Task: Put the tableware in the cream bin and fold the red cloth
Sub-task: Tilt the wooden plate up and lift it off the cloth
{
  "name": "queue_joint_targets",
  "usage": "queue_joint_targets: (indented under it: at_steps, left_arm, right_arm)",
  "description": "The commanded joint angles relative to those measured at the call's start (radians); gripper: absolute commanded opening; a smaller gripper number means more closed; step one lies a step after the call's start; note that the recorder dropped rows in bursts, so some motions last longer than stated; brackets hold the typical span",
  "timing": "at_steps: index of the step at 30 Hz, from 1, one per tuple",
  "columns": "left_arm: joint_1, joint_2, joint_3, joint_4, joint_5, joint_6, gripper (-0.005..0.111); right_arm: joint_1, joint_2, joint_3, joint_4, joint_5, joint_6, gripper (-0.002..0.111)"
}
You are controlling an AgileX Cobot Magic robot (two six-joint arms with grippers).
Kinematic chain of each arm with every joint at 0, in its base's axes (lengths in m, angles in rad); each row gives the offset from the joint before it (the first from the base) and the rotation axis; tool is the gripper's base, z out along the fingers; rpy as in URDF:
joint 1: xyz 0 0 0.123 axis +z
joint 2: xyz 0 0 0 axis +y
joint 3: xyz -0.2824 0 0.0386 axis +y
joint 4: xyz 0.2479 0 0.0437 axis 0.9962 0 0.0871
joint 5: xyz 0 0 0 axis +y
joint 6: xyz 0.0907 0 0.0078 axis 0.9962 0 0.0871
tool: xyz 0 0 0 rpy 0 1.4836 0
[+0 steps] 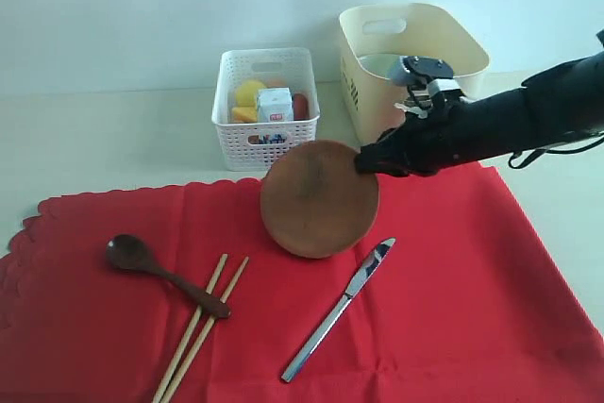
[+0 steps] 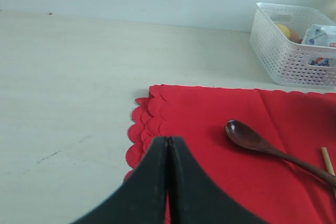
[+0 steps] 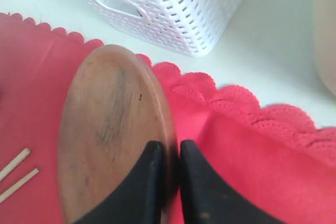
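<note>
Right gripper [image 3: 172,167] clamped on tilted brown plate [image 1: 316,200], left gripper [image 2: 168,182] pressed together, cream bin [image 1: 373,92] partly behind arm [image 1: 510,115]

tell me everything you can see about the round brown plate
The round brown plate looks wooden: a smooth disc with a thin rim and a darker smudged patch on its face. It is tipped up, face toward the exterior camera, over the red cloth near the edge by the white basket. The right gripper pinches its rim on the side nearer the cream bin. Whether its lower edge rests on the cloth is unclear. Nothing lies on it.
</note>
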State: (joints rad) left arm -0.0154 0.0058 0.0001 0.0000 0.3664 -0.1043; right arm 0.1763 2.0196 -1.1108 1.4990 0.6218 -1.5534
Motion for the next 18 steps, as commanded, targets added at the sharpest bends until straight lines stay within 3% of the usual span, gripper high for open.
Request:
queue_joint_targets:
  at_steps: [1,11,18]
  left_arm:
    - [-0.005,-0.006,0.0,0.0,-0.008,-0.003,0.001]
    - [-0.005,-0.006,0.0,0.0,-0.008,-0.003,0.001]
    - [-0.005,-0.006,0.0,0.0,-0.008,-0.003,0.001]
  right_arm:
    - [0.001,-0.077,0.031,0.042,0.024,-0.049,0.0]
    - [0.001,-0.22,0.059,0.126,0.154,-0.108,0.0]
    - [0.001,-0.324,0.052,0.245,-0.005,-0.154,0.0]
